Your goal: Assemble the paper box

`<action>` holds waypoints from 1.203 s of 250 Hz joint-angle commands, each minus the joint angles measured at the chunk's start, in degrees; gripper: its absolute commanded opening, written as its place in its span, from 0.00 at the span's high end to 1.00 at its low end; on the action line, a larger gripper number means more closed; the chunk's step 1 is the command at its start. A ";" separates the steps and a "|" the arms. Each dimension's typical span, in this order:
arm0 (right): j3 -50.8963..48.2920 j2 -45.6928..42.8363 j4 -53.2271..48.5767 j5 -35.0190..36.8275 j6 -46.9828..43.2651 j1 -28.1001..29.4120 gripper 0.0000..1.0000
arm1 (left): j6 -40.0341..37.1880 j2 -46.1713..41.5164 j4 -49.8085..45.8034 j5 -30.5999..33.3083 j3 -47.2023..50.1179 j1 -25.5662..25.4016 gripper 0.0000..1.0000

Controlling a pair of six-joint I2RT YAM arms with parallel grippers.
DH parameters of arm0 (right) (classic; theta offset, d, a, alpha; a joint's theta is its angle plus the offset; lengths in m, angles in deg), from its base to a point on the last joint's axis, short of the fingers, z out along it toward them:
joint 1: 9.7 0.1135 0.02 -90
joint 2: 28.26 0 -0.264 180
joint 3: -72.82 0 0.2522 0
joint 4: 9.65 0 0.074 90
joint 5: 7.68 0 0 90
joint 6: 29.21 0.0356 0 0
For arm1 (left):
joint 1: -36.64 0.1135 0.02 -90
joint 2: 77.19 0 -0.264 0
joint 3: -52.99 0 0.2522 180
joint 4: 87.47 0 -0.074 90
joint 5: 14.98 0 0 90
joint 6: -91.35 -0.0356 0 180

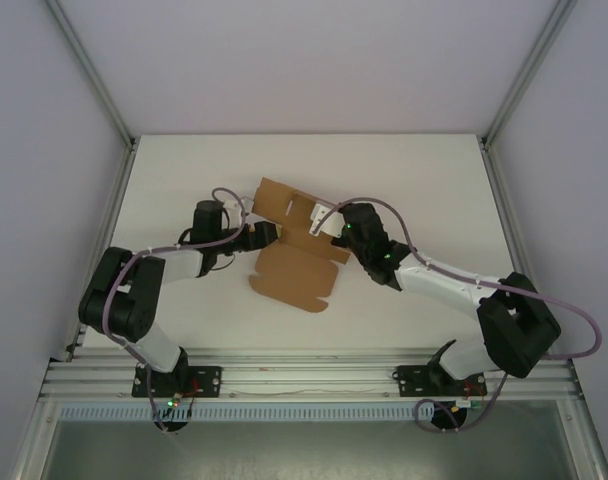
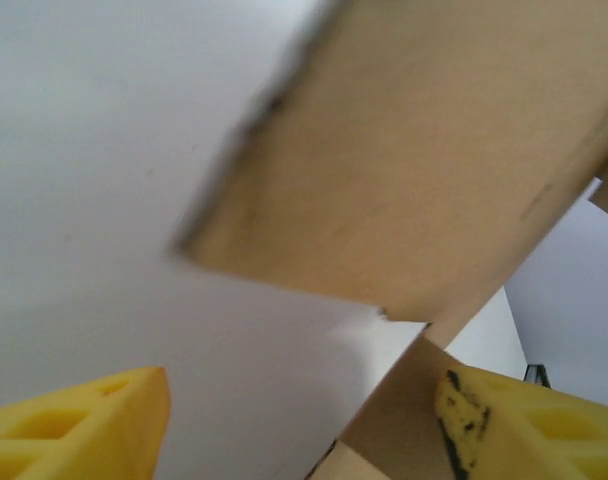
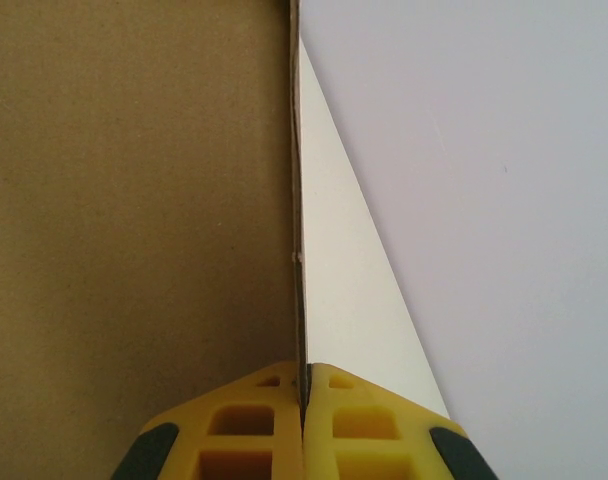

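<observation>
the right gripper [image 3: 302,372] has its two yellow fingers [image 3: 246,430] pressed together on the thin edge of a raised cardboard panel. the left gripper [image 2: 302,388] stands wide, and a flap of the paper box [image 1: 292,278] crosses the gap between its fingers without being clamped, close to one finger [image 2: 524,420].

the box is a partly folded brown sheet lying about the middle of the tabletop [image 1: 424,180], a little towards the left edge, with both grippers meeting over its far half.

from where i stand, the worry is the right-hand pinch. it bites only the very rim of the panel, so a sideways pull could let the card slip out or crease it off its fold line. nothing pins the flat part of the sheet, so a push from the open left gripper could skate the whole piece across the tabletop instead of folding the flap. the two grippers sit close together and could knock each other.

count: one cardboard sheet, two arms, two grippers, two yellow fingers on each.
</observation>
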 commanded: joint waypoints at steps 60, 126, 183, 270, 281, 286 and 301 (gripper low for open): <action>1.11 -0.19 0.79 -4.11 2.59 0.91 1.00 | 2.51 2.81 13.28 -8.75 -1.24 -2.73 0.55; 1.61 -0.22 1.51 -4.71 2.93 0.93 1.00 | 2.20 3.78 11.43 -9.09 -2.48 -3.80 0.76; 1.33 -0.37 1.60 -4.48 2.93 0.89 1.00 | 0.80 2.82 9.09 -7.13 -2.22 -4.15 0.77; 1.02 -0.99 0.80 -3.66 3.18 0.93 1.00 | -5.72 -2.62 -0.77 -1.93 -1.41 -5.27 0.49; 0.97 -1.20 0.42 -3.44 3.20 0.93 1.00 | -6.81 -3.75 -3.75 -0.01 -1.53 -5.16 0.42; 1.01 -1.32 0.42 -3.29 3.21 0.89 1.00 | -7.17 -4.33 -4.91 0.88 -1.52 -5.05 0.36; 0.67 -1.55 0.32 -2.80 3.27 0.91 1.00 | -7.51 -6.16 -6.35 2.33 -1.04 -4.58 0.30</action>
